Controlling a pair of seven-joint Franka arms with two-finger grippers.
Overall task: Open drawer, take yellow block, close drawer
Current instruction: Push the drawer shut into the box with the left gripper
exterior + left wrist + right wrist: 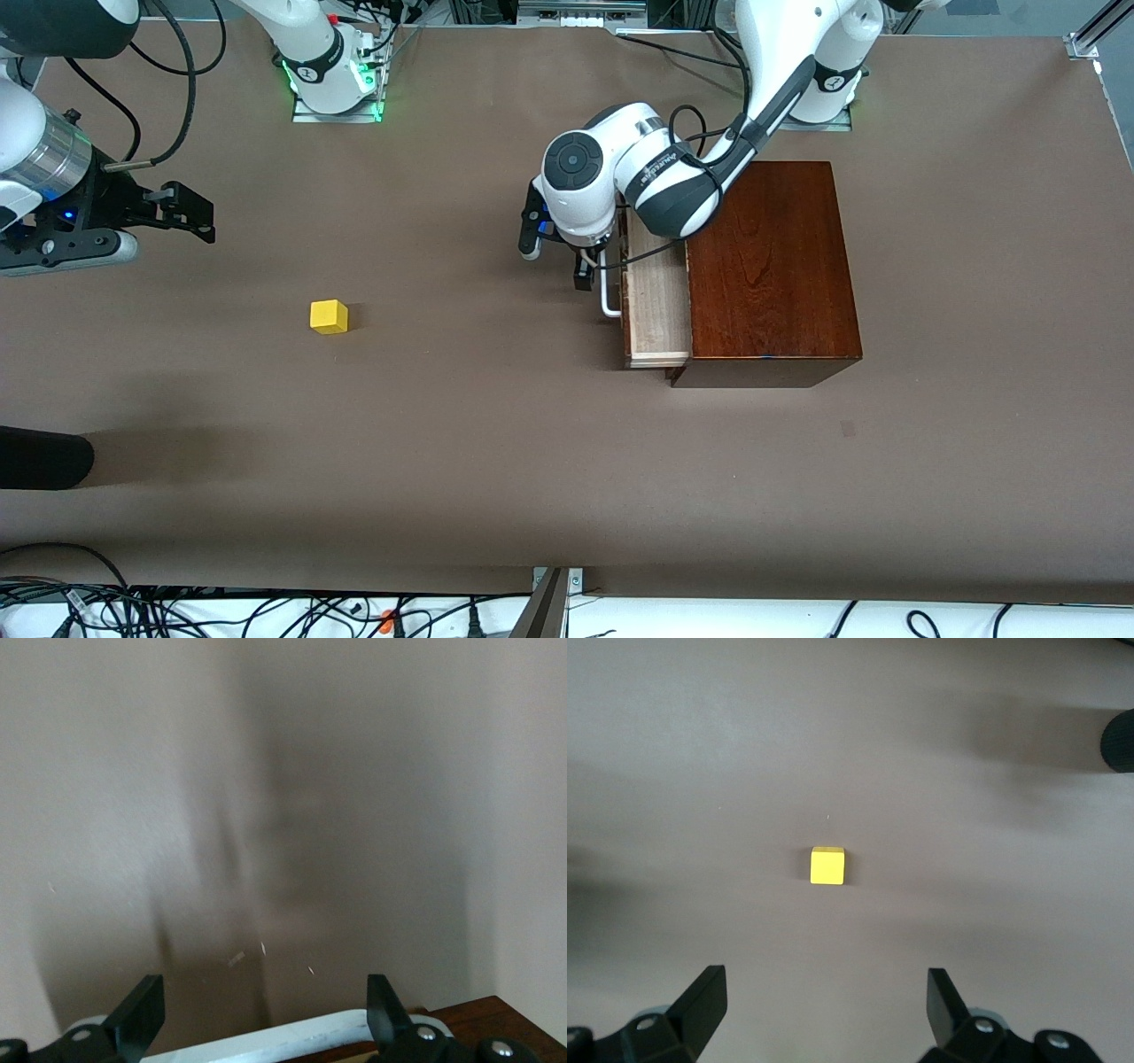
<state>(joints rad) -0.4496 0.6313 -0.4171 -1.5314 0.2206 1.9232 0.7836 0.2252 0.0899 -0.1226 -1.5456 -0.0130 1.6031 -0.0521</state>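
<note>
The drawer [657,301] of the dark reddish-brown box [771,266] stands partly pulled out, and a strip of its pale interior shows. Its white handle [609,297] faces the right arm's end of the table. My left gripper [556,264] is open right at the handle. In the left wrist view [264,992] the handle [292,1036] lies across between the spread fingers, not gripped. The yellow block [329,316] sits on the bare table toward the right arm's end. My right gripper [199,217] is open and empty, up in the air. Its wrist view [824,979] shows the block [827,865] ahead of the fingers.
A dark rounded object [44,456] lies at the table's edge at the right arm's end, nearer to the front camera than the block; it also shows in the right wrist view [1121,740]. Brown table surface lies between the block and the drawer.
</note>
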